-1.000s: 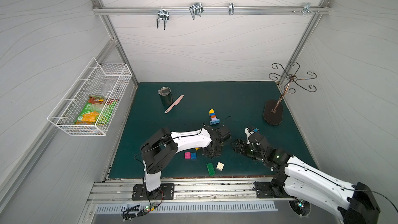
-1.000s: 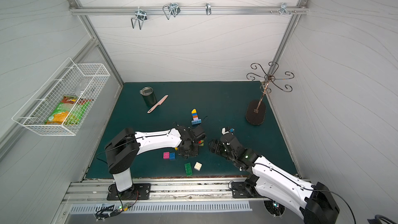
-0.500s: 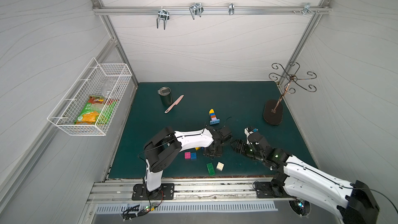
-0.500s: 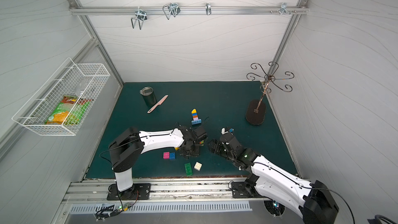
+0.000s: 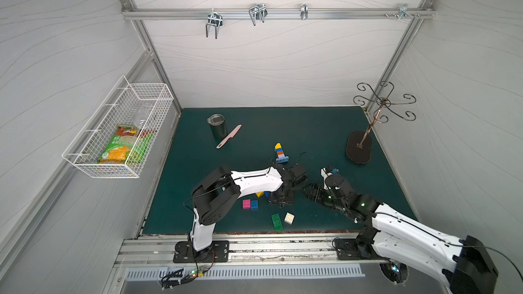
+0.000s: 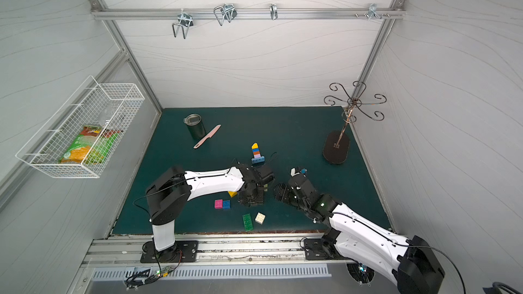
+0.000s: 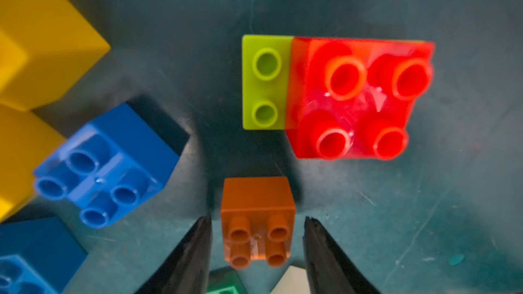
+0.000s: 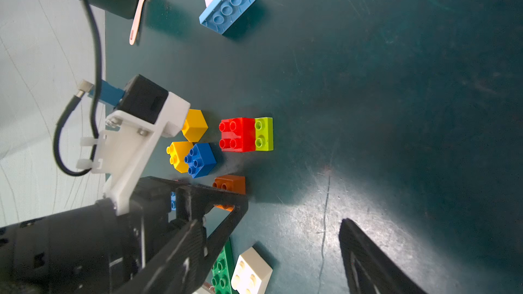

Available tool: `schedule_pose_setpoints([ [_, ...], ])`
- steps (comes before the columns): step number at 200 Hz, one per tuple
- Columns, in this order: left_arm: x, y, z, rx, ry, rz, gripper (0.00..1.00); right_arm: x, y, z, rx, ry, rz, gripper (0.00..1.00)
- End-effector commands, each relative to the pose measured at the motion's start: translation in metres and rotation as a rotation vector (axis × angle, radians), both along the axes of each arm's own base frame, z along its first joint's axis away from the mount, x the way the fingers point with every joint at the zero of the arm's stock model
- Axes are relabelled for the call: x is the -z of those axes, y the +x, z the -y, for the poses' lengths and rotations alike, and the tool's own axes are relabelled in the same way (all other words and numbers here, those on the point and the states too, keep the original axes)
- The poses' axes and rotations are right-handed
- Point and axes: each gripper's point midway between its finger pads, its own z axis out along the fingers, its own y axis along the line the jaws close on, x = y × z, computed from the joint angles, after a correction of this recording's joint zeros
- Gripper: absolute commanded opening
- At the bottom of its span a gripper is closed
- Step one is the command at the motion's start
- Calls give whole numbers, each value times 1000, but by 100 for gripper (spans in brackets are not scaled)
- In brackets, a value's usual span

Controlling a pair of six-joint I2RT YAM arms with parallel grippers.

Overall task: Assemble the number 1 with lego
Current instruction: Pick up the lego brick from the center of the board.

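Note:
In the left wrist view my left gripper (image 7: 257, 219) is open, its black fingers standing either side of an orange lego brick (image 7: 257, 202) that rests on the mat, with a gap on each side. Just beyond it sits a red brick (image 7: 359, 97) pressed onto a lime brick (image 7: 264, 83). A loose blue brick (image 7: 113, 165) and yellow bricks (image 7: 42, 38) lie beside them. Further back stands a tower of bricks (image 5: 279, 152) on a light blue base. My right gripper (image 8: 271, 222) hangs open over bare mat, to the right of the left gripper (image 5: 280, 197).
Pink (image 5: 246, 204), blue (image 5: 254, 205), green (image 5: 276, 222) and white (image 5: 289, 218) bricks lie near the mat's front edge. A dark metal cup (image 5: 218, 126) and a pink knife (image 5: 229, 136) are at the back left. A hook stand (image 5: 359, 151) stands at the right; a wire basket (image 5: 119, 137) hangs on the left wall.
My left gripper has moved a little to the right, its open jaws coming to stand around the orange brick, which now stands free between them. The right arm has barely moved.

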Motion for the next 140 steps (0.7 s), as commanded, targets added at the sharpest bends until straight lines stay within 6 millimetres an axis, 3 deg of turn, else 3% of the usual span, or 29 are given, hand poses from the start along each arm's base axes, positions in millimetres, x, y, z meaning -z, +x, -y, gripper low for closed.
schedule_pose_setpoints([
  [1,-6,9,3,9,2,13,54,-4,2,-2,-4,11,7,79],
  [68,-6,10,4,20,5,9,43,-3,2,-2,-4,11,6,78],
  [118,-1,8,1,23,24,-6,42,-4,2,-2,-5,13,9,77],
  [140,-1,8,0,25,33,-8,36,-3,2,-1,-6,12,9,77],
])
